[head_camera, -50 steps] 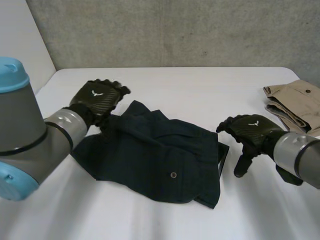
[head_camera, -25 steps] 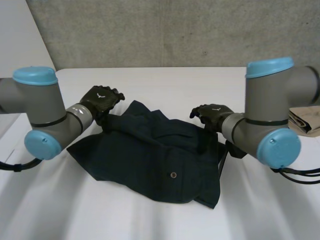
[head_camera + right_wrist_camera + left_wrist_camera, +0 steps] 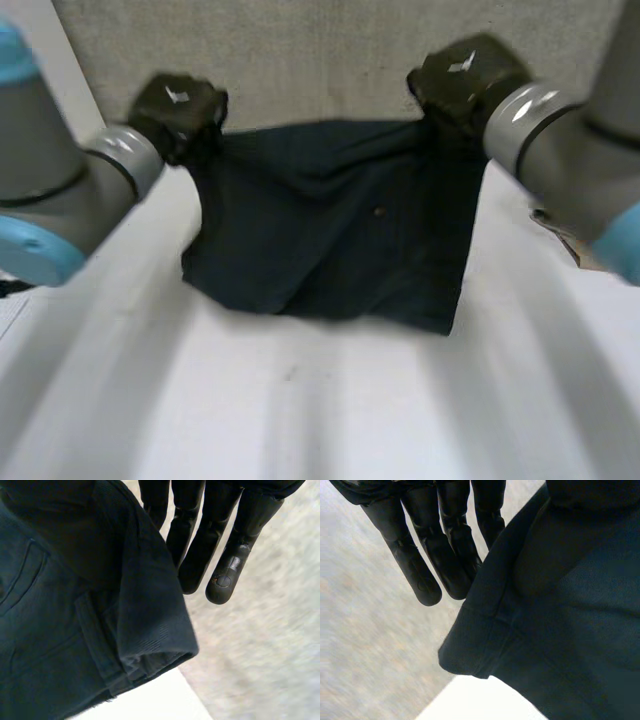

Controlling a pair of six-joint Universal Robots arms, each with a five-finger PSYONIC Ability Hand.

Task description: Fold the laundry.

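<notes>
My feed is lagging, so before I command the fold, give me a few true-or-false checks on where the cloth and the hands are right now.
1. The dark cloth hangs in the air between both hands. True.
2. The left hand holds nothing. False: it grips one top corner of the dark cloth.
3. The right hand grips the other top corner. True.
4. The tan cloth is in the right hand. False: it lies on the table, by the right arm.
</notes>
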